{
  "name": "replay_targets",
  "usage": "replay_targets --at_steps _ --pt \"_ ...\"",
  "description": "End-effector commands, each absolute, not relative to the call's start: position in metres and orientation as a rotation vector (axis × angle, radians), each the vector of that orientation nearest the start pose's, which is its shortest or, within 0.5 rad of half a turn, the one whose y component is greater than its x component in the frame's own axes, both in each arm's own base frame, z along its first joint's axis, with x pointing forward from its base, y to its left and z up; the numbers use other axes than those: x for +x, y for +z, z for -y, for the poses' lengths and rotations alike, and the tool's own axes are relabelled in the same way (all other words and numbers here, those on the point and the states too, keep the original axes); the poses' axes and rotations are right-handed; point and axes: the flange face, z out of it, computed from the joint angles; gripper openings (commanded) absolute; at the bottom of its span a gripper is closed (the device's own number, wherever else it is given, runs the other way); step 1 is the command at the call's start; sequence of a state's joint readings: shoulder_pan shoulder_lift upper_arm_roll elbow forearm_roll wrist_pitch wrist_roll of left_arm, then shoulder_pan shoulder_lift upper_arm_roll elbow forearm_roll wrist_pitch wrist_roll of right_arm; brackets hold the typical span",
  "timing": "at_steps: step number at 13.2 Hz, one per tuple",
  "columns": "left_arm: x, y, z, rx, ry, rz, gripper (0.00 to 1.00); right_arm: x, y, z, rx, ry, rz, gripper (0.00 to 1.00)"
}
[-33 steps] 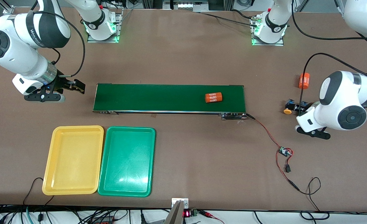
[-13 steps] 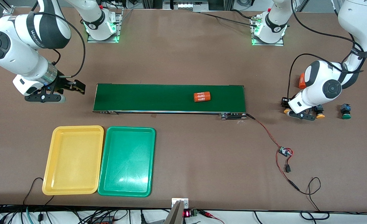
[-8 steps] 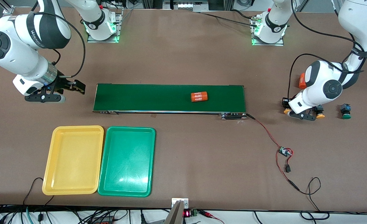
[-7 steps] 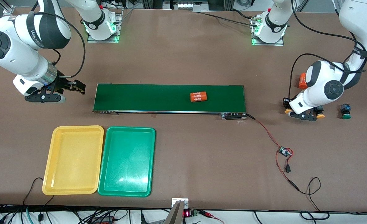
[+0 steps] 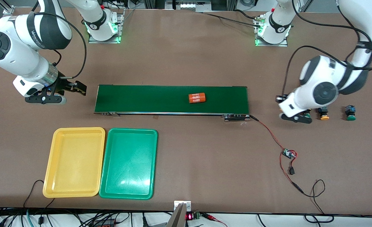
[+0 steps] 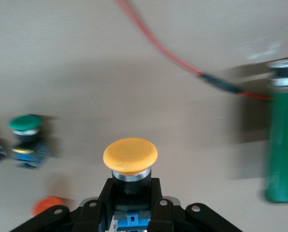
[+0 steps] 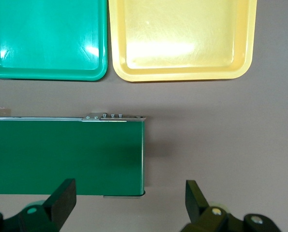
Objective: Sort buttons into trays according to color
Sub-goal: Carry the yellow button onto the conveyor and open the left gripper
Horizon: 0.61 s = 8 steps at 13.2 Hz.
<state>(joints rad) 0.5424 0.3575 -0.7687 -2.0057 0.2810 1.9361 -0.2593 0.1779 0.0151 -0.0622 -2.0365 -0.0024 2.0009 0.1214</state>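
My left gripper [image 5: 294, 117] is shut on a yellow-capped button [image 6: 130, 155] and holds it above the table, between the conveyor's end and the other buttons; the wrist hides this button in the front view. A second yellow-capped button [image 5: 324, 117] and a green-capped button [image 5: 350, 117] stand on the table at the left arm's end. The left wrist view shows a green-capped button [image 6: 25, 126] on the table. The yellow tray [image 5: 75, 132] and the green tray [image 5: 130, 134] lie side by side, empty. My right gripper [image 5: 55, 94] waits, open, beside the conveyor's other end.
An orange "4680" cylinder [image 5: 197, 98] lies on the dark-green conveyor belt [image 5: 141, 99]. A red wire with a small board [image 5: 289, 154] runs from the belt's end toward the front camera. An orange blob [image 6: 46, 206] shows in the left wrist view.
My left gripper closed on the yellow-capped button, rose with it and moved toward the conveyor. The cylinder rode along the belt toward the right arm's end. The right arm has not moved.
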Motion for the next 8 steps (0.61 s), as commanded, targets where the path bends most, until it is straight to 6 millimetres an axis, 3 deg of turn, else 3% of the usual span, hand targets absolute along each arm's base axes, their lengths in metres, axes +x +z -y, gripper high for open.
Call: replay_targets --at_steps 1,8 --pt "0.542 0.312 0.135 -3.069 0.493 -0.031 0.18 0.548 0.435 -0.062 -3.145 0.065 -0.008 1.0" --pt "0.524 0.301 0.223 -3.129 0.478 0.186 0.18 0.547 0.435 -0.062 -3.145 0.067 -0.008 1.0"
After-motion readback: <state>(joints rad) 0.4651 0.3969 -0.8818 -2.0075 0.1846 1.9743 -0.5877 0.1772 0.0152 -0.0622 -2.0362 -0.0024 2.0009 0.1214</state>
